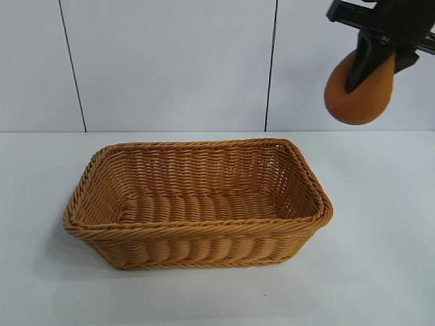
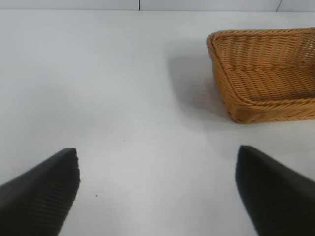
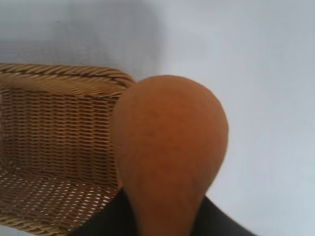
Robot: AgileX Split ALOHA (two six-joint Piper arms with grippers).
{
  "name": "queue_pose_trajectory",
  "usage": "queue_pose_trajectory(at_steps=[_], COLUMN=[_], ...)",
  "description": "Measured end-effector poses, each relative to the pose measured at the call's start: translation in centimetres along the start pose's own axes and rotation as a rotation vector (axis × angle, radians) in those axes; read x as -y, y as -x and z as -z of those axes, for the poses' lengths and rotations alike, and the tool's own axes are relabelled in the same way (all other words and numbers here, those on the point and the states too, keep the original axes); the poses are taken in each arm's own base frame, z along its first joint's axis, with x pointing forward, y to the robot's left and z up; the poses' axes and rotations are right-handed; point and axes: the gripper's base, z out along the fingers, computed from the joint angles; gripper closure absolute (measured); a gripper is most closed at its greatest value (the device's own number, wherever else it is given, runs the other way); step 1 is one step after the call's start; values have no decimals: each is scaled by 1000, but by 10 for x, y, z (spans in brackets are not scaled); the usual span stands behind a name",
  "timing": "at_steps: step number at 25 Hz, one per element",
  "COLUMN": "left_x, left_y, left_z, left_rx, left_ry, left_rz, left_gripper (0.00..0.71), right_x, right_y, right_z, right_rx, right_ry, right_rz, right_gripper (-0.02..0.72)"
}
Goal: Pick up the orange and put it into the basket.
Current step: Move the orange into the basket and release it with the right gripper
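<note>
Right tool (image 1: 370, 58): I have it clamped on the dull orange-brown, pear-shaped orange, high above the bench, off the basket's right end.
Left tool (image 2: 157, 189): parked, fingers wide apart, holding nothing.
Tan woven wicker basket (image 1: 204, 231): nothing inside.
Progress: pickup done; carry over and release remain.

You see a smooth white matte tabletop (image 1: 380, 272) spreading across the scene; behind it rises a pale grey panelled wall (image 1: 170, 61); thin dark vertical seams (image 1: 72, 64) split that wall into panels.
</note>
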Motion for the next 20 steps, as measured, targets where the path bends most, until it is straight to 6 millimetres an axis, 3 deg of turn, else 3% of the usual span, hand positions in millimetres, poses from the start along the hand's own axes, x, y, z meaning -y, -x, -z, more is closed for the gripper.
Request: queue_pose_trajectory(at_steps=[7,10,14,20], left_x=[0,0,0,0], left_y=[0,0,0,0], left_z=[0,0,0,0], left_rx=[0,0,0,0], left_ry=[0,0,0,0], left_rz=[0,0,-6,0], left_gripper=[95,95,95,95], right_x=[-103,-131,-138,-126], right_y=[-14,-19,-19,-25], right_z=[-23,-40,-73,-145], right_rx=[40,55,40,-67], right_ry=[88,112,102,61], right_rz=[189,222,220,190], right_gripper=[649,649,649,649])
